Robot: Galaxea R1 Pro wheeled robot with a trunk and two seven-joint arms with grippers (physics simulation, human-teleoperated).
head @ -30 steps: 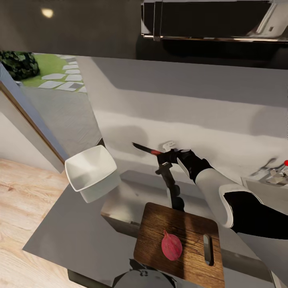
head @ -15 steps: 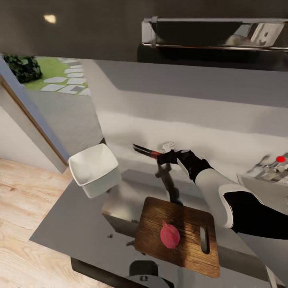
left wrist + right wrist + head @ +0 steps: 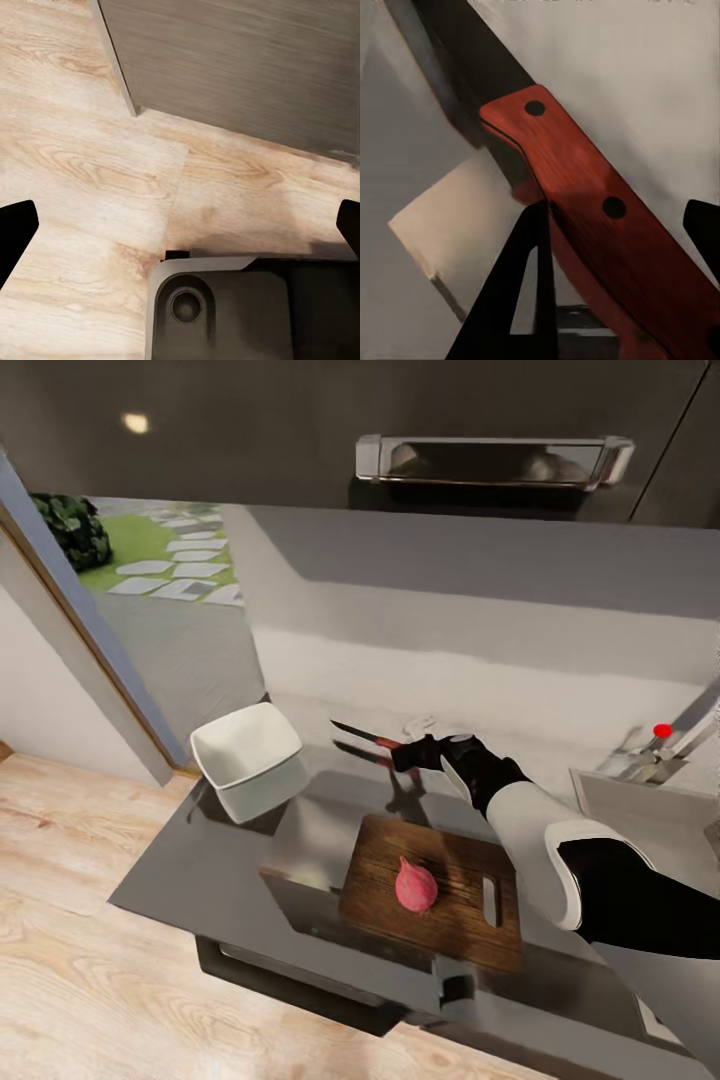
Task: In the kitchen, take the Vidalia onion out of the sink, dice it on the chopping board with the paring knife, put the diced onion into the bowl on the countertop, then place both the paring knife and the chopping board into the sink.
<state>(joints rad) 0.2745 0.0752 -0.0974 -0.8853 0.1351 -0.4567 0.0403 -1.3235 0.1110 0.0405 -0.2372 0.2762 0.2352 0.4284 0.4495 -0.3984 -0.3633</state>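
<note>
A reddish Vidalia onion (image 3: pixel 416 884) lies whole on the brown chopping board (image 3: pixel 470 925), near the front edge of the grey countertop (image 3: pixel 200 850). My right gripper (image 3: pixel 410 752) hovers above the counter behind the board, shut on the paring knife (image 3: pixel 362 735), whose dark blade points left. Up close, the red handle (image 3: pixel 585 202) sits between the right gripper (image 3: pixel 615 225) fingers (image 3: pixel 521 292). The white bowl (image 3: pixel 247 748) stands at the counter's left end. The sink (image 3: pixel 630 805) lies at the far right. My left gripper (image 3: pixel 180 225) hangs open over the wooden floor.
A chrome tap with a red-tipped lever (image 3: pixel 660 731) stands behind the sink. Dark wall cabinets with a chrome handle (image 3: pixel 490 460) hang overhead. A doorway to a garden (image 3: pixel 150 550) opens at the left. Wooden floor (image 3: pixel 80 920) lies below the counter's front edge.
The head camera has pulled back and up, so the whole counter sits higher and smaller in the picture. The right gripper keeps the knife in about the same place behind the board.
</note>
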